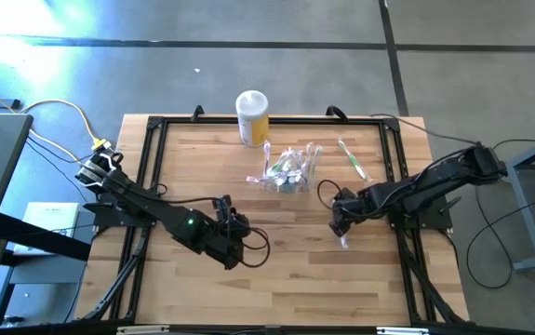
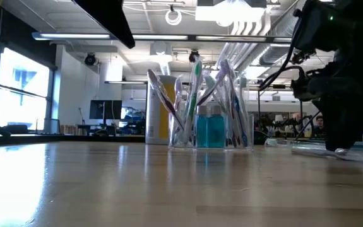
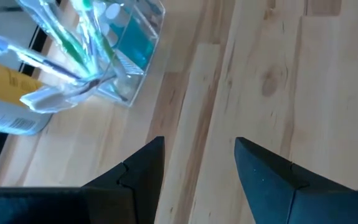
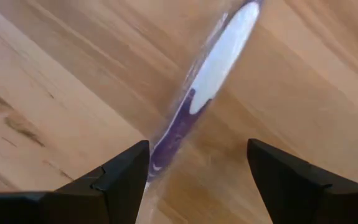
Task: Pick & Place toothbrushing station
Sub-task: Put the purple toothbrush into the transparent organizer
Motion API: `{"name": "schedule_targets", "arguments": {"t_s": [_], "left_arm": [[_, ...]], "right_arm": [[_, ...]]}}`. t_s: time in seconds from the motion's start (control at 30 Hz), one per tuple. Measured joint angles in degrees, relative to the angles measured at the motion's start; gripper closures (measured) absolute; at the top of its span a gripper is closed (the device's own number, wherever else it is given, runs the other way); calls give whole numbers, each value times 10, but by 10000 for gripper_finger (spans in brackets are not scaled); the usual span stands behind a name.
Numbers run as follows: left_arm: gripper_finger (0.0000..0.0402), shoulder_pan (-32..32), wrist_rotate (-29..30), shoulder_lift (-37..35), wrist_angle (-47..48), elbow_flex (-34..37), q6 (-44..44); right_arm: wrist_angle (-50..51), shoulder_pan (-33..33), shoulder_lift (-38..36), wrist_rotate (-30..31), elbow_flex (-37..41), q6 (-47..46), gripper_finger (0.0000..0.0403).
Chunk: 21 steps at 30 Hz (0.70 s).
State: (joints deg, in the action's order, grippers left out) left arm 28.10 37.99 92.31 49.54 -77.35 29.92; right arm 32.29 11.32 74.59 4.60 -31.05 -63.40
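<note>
Right gripper poised over a loose toothbrush, station waiting at centre frame

The toothbrushing station [image 1: 287, 171], clear and already bristling with brushes, stands upper centre of the table [image 1: 202, 288]; the right gripper [image 1: 341, 226], fingers apart and empty, hangs just over a purple-and-white toothbrush [image 4: 197, 93] lying flat at centre right; the step looks like the pick, so next it should lower and close squarely across the handle; the left gripper [image 1: 234, 237], fingers apart, waits lower centre; another toothbrush [image 1: 352, 158] lies upper right.

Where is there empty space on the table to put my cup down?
Bare wood lies along the near edge of the wooden table, below both arms, and left of the clear plastic toothbrush holder. It's crowded around the holder, the yellow canister and the loose green toothbrush.
</note>
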Motion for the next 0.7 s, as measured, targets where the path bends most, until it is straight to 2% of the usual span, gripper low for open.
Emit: {"name": "schedule_targets", "arguments": {"t_s": [0.1, 0.2, 0.33, 0.43, 0.67, 0.7], "left_arm": [[215, 0, 5, 0, -10, 8, -15], [215, 0, 6, 0, -31, 23, -29], [215, 0, 6, 0, -55, 36, -40], [215, 0, 6, 0, -73, 44, -50], [215, 0, 6, 0, -98, 47, -72], [215, 0, 6, 0, -97, 47, -72]], "right_arm": [[-46, -9, -3, -8, 27, 2, 141], [-47, -13, -3, -7, 33, 2, 144], [-26, -13, -2, 5, 33, 6, 175], [-23, -9, -1, 16, 34, 18, 222], [-13, -1, -1, 35, 35, 51, 374], [-17, 0, -1, 40, 35, 52, 384]]}}
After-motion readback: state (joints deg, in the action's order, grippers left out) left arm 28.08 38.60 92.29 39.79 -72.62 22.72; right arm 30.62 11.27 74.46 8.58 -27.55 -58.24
